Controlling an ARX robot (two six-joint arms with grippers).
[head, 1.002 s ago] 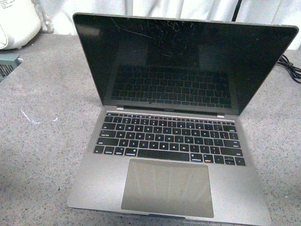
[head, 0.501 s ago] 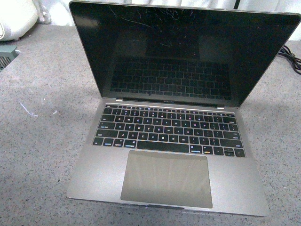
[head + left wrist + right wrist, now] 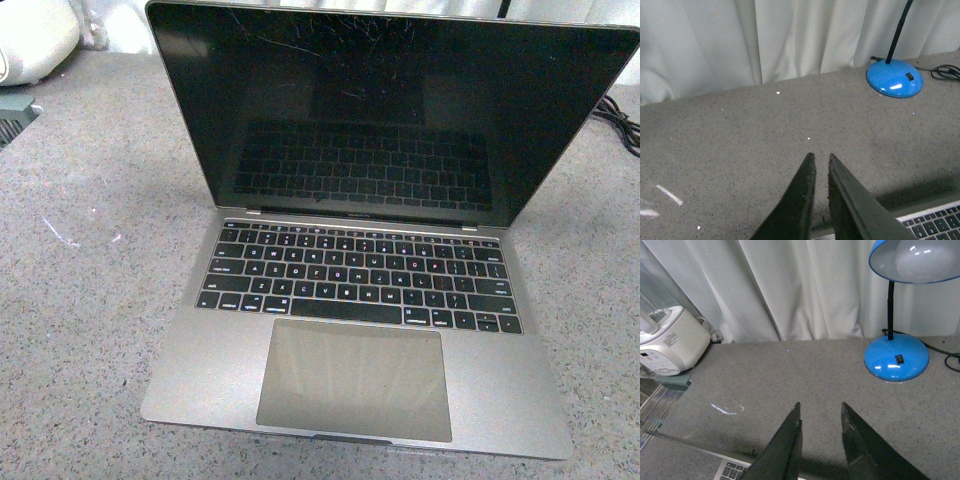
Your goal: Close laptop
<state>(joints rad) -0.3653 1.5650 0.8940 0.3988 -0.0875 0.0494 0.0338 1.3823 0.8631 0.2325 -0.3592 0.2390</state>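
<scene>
The laptop stands open on the grey table in the front view, grey metal with black keys, a large trackpad and a scratched black screen tilted back. Neither arm shows in the front view. In the left wrist view my left gripper is slightly open and empty above the table, with a corner of the laptop's keyboard beside it. In the right wrist view my right gripper is open and empty, with a strip of the laptop's keys beside it.
A blue desk lamp base stands by the white curtain, and it also shows in the right wrist view. A black cable lies at the right. A white appliance stands at the far left.
The front view has shifted: the laptop now sits a little higher and its front edge shows fully. The lid's angle looks the same.
</scene>
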